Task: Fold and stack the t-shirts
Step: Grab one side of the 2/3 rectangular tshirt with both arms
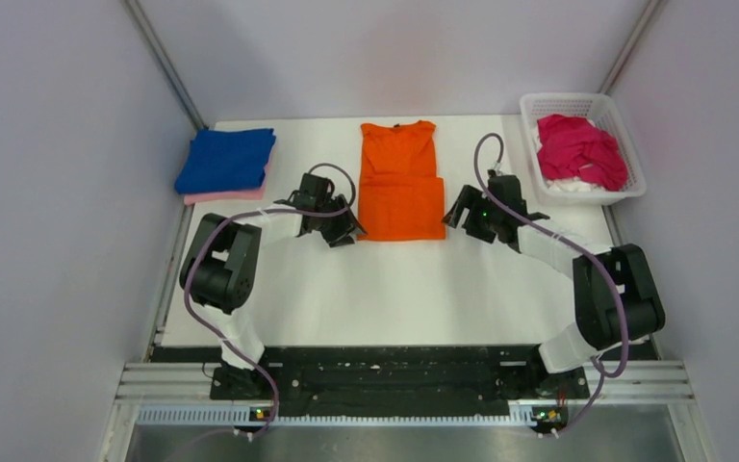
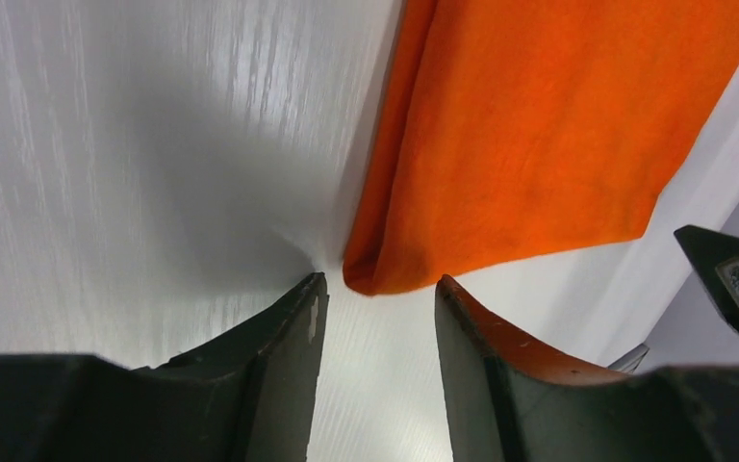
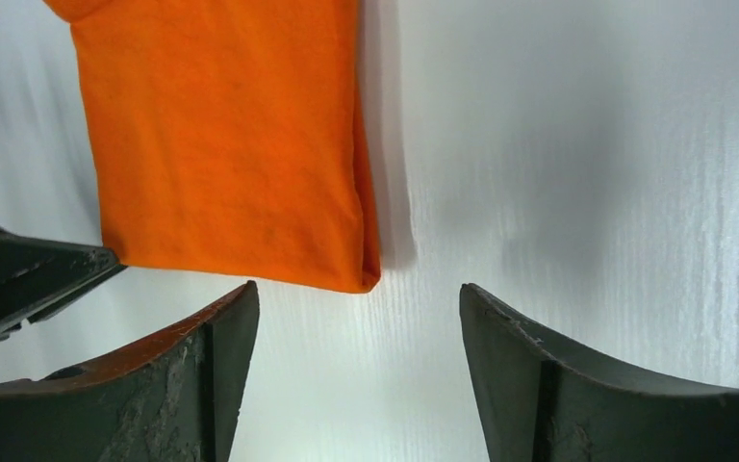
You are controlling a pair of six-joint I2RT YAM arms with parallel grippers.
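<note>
The bright orange cotton t-shirt (image 1: 400, 183) lies flat at the centre of the white table (image 1: 394, 289), sleeves tucked in. Its long axis runs straight away from me, with the collar at the far end and a doubled lower panel nearest the arms. My left gripper (image 2: 377, 284) sits low at the near-left corner of that panel and my right gripper (image 3: 358, 294) at the near-right corner, but the left arm is closer to its own corner than the right, which is still higher above the table. Both pairs of jaws stand apart with nothing in them. In the left wrist view the folded corner lies just ahead of the gap between the fingertips. In the right wrist view the corner lies just ahead of the gap too. As I read it, the next fold depends on each corner getting between its jaws before they pinch, then on carrying the hem along the shirt's length towards the collar. At far left, a folded royal blue t-shirt (image 1: 226, 159) rests on a pale pink one (image 1: 221, 196). At far right, a crumpled magenta t-shirt (image 1: 579, 149) waits in the white plastic lattice basket (image 1: 577, 97).
</note>
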